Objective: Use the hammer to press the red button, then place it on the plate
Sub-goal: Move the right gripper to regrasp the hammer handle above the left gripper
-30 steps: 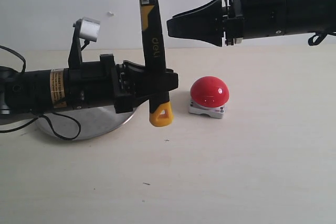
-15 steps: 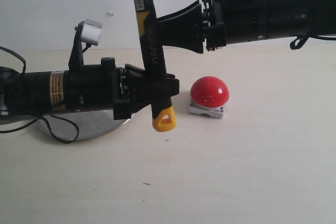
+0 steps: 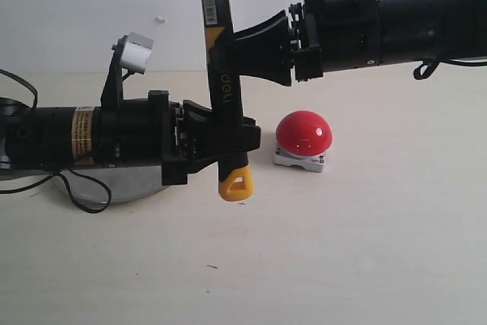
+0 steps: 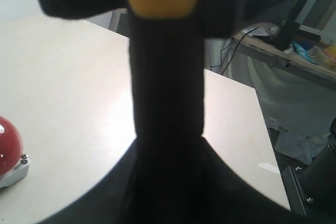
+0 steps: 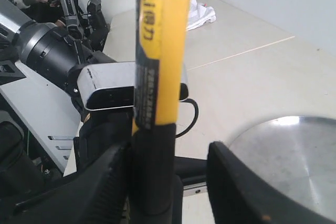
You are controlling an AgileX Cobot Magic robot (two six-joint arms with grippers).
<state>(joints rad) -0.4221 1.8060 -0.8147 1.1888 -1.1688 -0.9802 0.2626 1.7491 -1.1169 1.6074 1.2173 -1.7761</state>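
Note:
The hammer [image 3: 219,66] stands upright, its yellow looped end well above the table and its head out of view at the top. My left gripper [image 3: 234,138] is shut on the lower black handle [image 4: 167,87]. My right gripper [image 3: 245,55] reaches in from the right, higher up, and is open around the handle [image 5: 160,51]. One finger [image 5: 113,182] lies against it, while the other [image 5: 236,182] stands apart. The red button [image 3: 303,133] sits on its grey base to the right of the hammer and also shows in the left wrist view [image 4: 8,145]. The silver plate [image 3: 133,179] lies under the left arm.
A cable [image 3: 84,188] loops from the left arm over the plate's edge. The right wrist view shows part of the plate and, beyond the table, other equipment [image 5: 47,51].
My right gripper has moved left from clear of the hammer until its open fingers straddle the handle. The left gripper has shifted slightly with the hammer.

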